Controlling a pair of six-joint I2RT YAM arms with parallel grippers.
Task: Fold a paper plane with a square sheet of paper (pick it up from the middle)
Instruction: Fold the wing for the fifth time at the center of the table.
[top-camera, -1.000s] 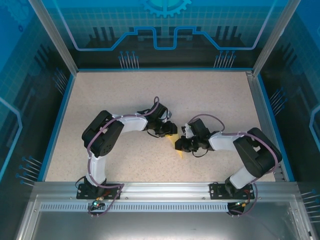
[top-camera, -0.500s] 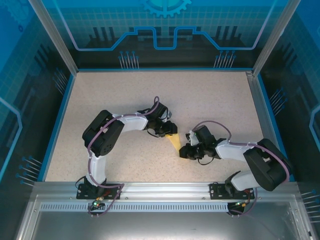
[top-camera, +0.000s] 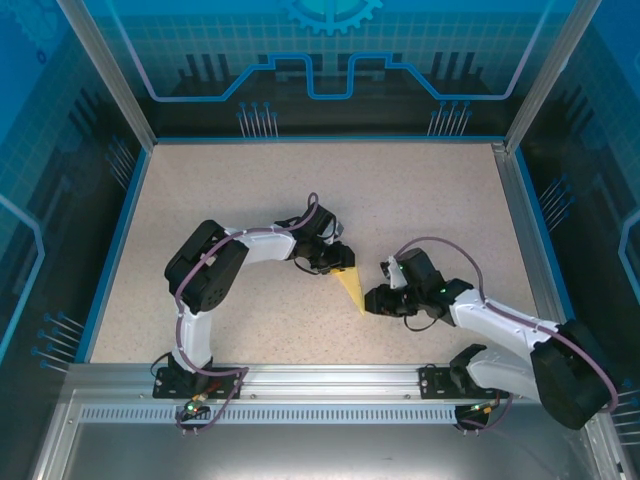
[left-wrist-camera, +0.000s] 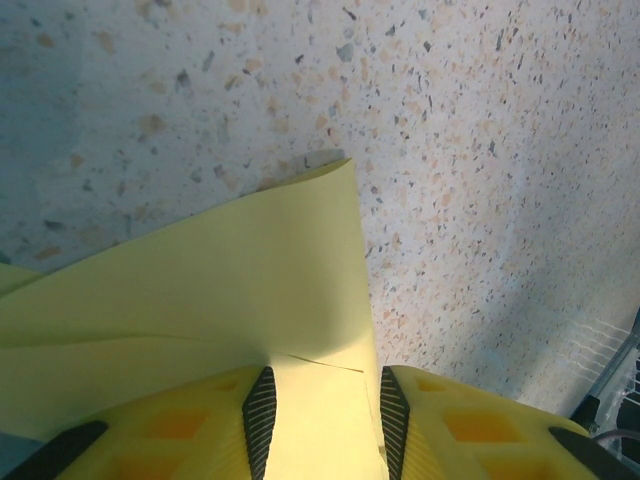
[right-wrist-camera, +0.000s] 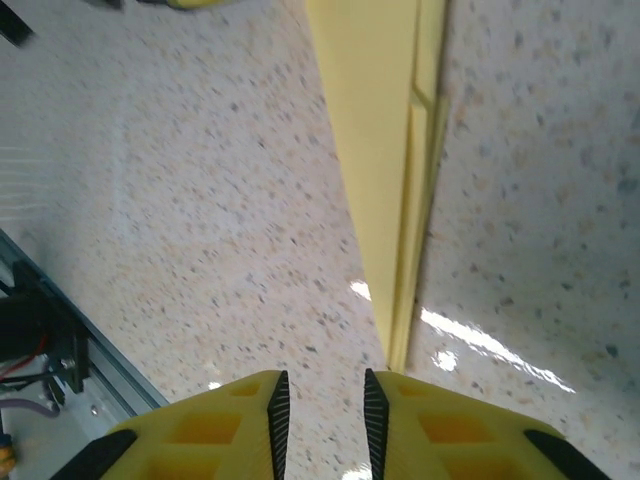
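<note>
Top external view: the paper plane (top-camera: 351, 289) lies flat on the speckled table (top-camera: 420, 200), a narrow pale-yellow dart. Its wide end points toward the far side and its tip toward the near side. The left gripper (top-camera: 337, 263) sits at the plane's wide end. The right gripper (top-camera: 371, 300) is just beside the plane's tip, on its right. Contact cannot be judged from this view.

Left wrist view: the black pads (left-wrist-camera: 261, 415) stand apart over the plane's wide end, with paper filling the gap between them. A loose flap curves up ahead of the fingers.

Right wrist view: the fingers (right-wrist-camera: 275, 405) stand slightly apart with bare table between them. The plane's tip ends just ahead of them, untouched, and its stacked folded edges are visible.
</note>
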